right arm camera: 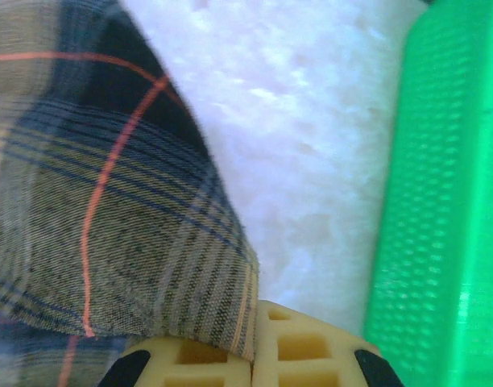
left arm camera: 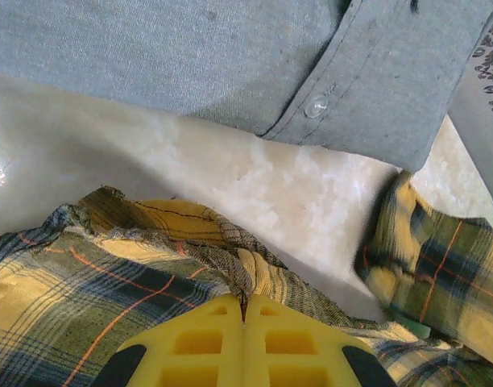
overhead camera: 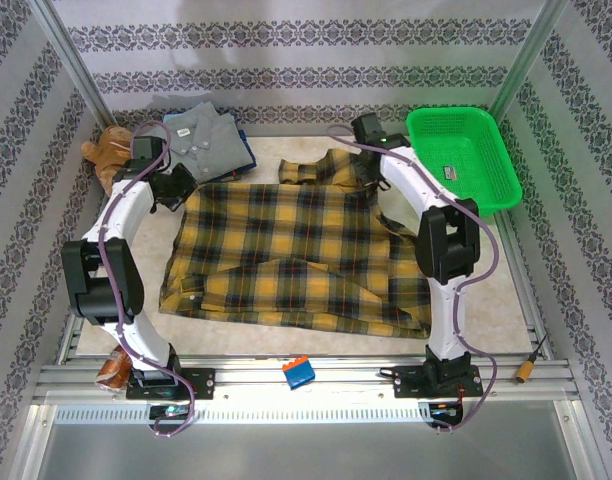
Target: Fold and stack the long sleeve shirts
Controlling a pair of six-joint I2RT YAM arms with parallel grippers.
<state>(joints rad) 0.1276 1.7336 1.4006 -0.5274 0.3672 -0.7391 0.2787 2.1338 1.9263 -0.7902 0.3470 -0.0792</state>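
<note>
The table (overhead camera: 506, 280) carries everything, its pale top showing just beyond both pincers. The plaid shirt (overhead camera: 286, 250) is the largest thing on it, spread flat between the two pincers and reaching from them back toward the arm bases, with a loose yellow-and-dark flap lying near the right pincer's inner side. The green basket (overhead camera: 466, 160) stands just beside the right pincer on its outer side, and in the right wrist view its wall (right arm camera: 440, 201) rises close to the fingers. The grey shirt (overhead camera: 206, 135) lies folded just beyond the left pincer, apart from the plaid edge, with a strip of bare table between them. A brown teddy bear (overhead camera: 106, 152) sits near the left pincer on its outer side. The left pincer (overhead camera: 176, 185) is at the shirt's far left corner, its yellow pads pressed together on the frayed plaid hem (left arm camera: 222, 242). The right pincer (overhead camera: 371, 135) is at the far right corner, its pads together with the plaid cloth's (right arm camera: 93, 201) edge caught in the seam. A small clear button (left arm camera: 315, 106) shows on the grey shirt's placket ahead of the left pincer.
</note>
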